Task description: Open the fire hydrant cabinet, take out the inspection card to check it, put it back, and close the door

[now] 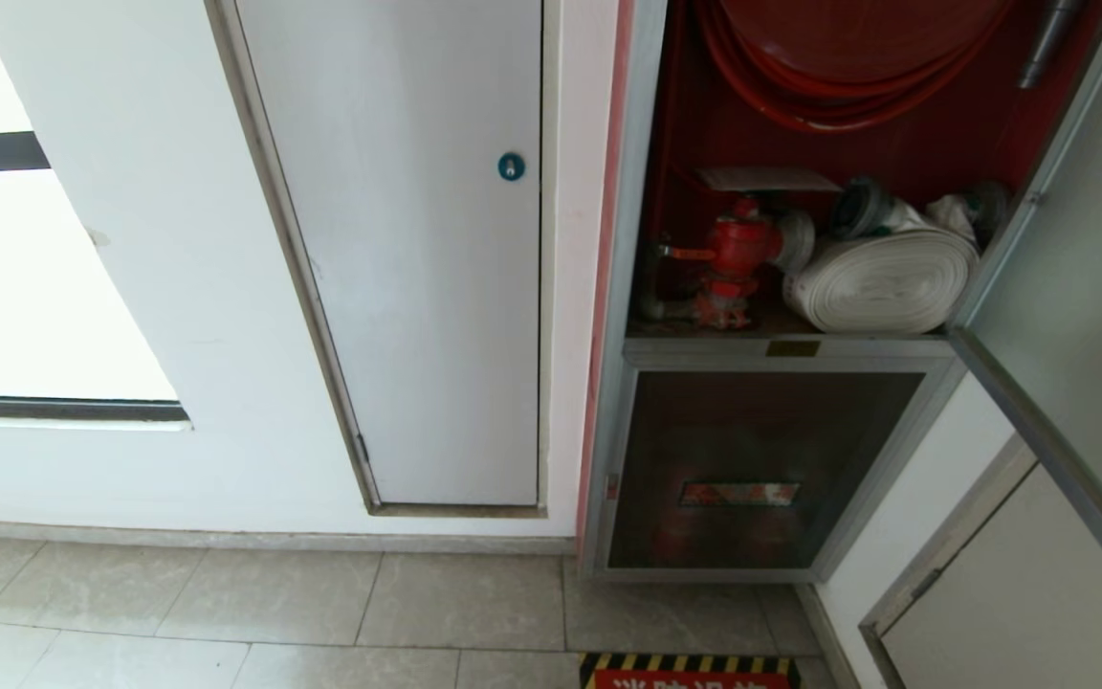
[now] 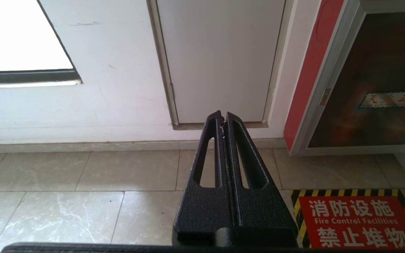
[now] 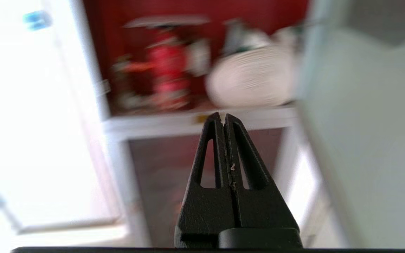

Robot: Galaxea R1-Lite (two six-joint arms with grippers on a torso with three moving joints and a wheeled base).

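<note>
The fire hydrant cabinet (image 1: 642, 191) stands open, red inside, with a red hose reel (image 1: 848, 57), a red valve (image 1: 738, 249) and a white hose roll (image 1: 881, 282). A thin pale sheet, apparently the inspection card (image 1: 766, 179), lies flat on top of the valve. The door (image 1: 1077, 287) is swung out to the right. Neither arm shows in the head view. My right gripper (image 3: 223, 117) is shut and empty, pointing at the cabinet's shelf edge below the valve (image 3: 167, 66), with the door (image 3: 364, 123) beside it. My left gripper (image 2: 223, 117) is shut and empty, pointing toward the foot of the white panel.
A white panel with a blue round lock (image 1: 511, 166) is left of the cabinet. Below the shelf is a shorter dark glass panel with a red label (image 1: 740, 494). A red floor sign with hazard stripes (image 2: 357, 221) lies before the cabinet. A window (image 1: 25, 287) is at far left.
</note>
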